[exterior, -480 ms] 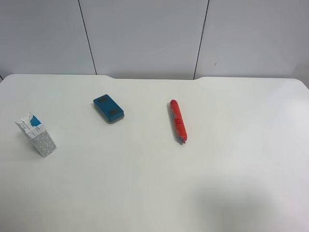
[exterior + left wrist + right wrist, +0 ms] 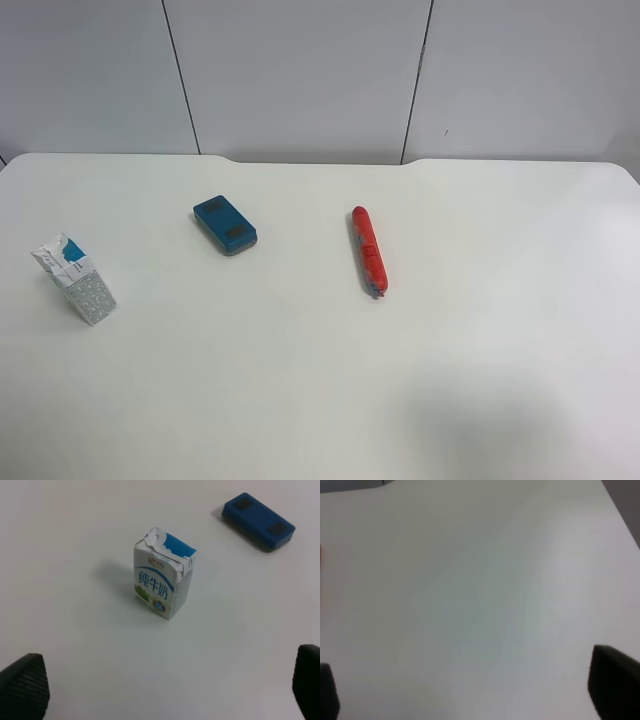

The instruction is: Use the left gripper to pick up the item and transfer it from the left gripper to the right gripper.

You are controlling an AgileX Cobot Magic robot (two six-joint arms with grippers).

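1. Carton (image 2: 162,580), ahead of the left tool (image 2: 167,685): printed paperboard, smooth, faint sheen; the top fold is creased and crumpled.
2. Block (image 2: 258,520), beyond the carton from that tool: blue, plastic-looking, matt, with two darker inset patches.
3. Tube (image 2: 368,250): red, smooth skin with a slight shine.
4. Left tool's fingers (image 2: 22,690): black, matt, with a fine grid-like texture on one pad.
5. Right tool (image 2: 470,690), fingers (image 2: 615,680): black, matt; too blurred to tell texture.
6. Worktop (image 2: 300,400), under both tools: white, smooth, mostly matt.
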